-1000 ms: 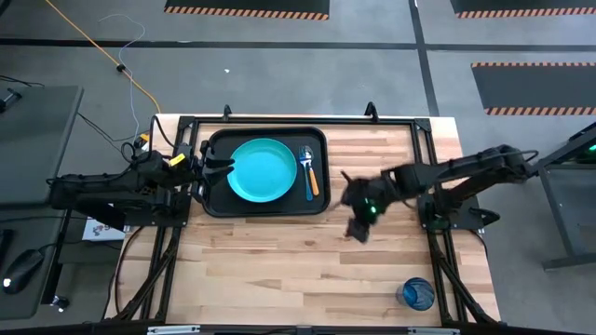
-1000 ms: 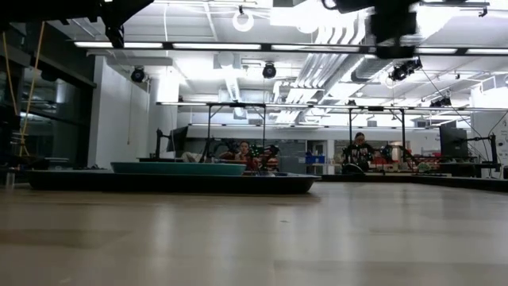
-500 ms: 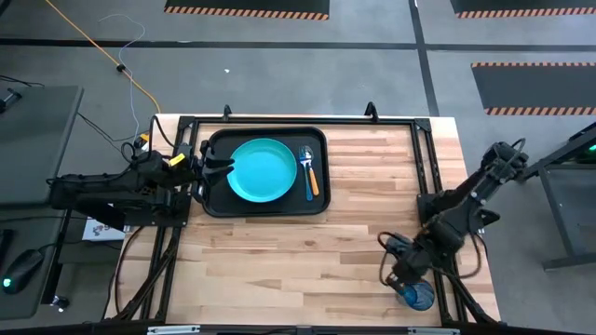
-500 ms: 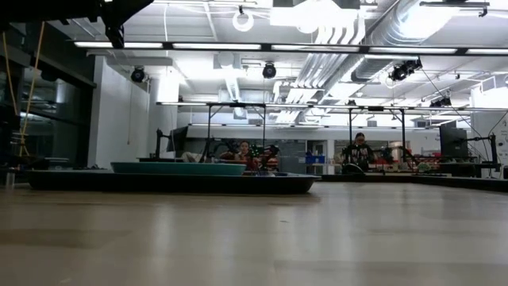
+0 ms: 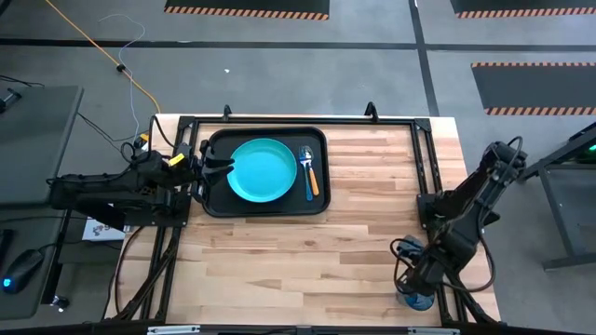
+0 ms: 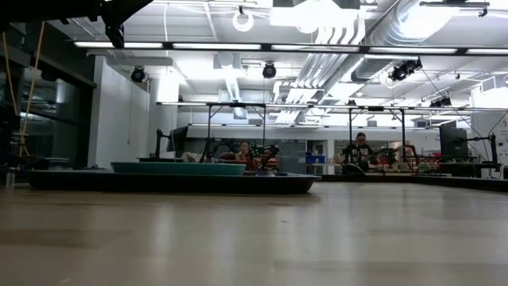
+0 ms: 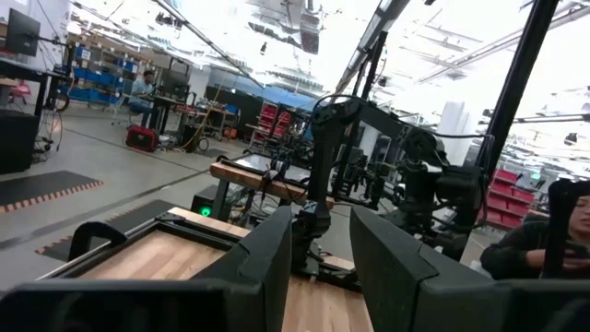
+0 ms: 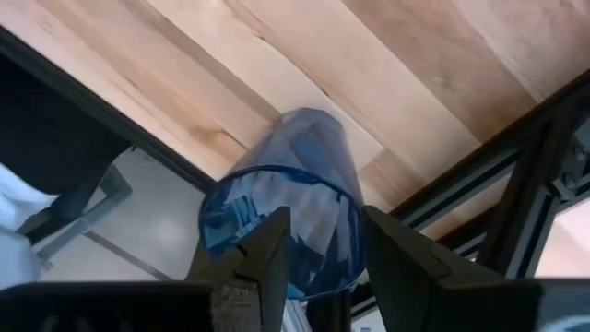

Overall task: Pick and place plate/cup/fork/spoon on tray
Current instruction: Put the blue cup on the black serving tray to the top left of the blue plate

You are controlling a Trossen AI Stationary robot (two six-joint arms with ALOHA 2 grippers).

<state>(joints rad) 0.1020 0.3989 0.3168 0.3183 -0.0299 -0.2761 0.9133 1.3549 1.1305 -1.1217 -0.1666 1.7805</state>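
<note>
The right tool (image 5: 416, 282) is low over the near right corner of the wooden worktop (image 5: 307, 242), right at the dark-blue cup (image 8: 286, 207). Its 2 fingers (image 8: 265, 258) stand narrowly apart at the cup's rim; whether they hold it, I cannot tell. The black tray (image 5: 213, 197) carries the turquoise plate (image 5: 264, 170), the fork (image 5: 306, 167) and the orange-handled spoon (image 5: 313, 180). The left tool (image 5: 207, 167) waits at the tray's left edge, its fingers slightly apart.

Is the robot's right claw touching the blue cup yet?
Cannot tell. In the right wrist view the right gripper straddles the cup, but contact isn't plain.
</note>
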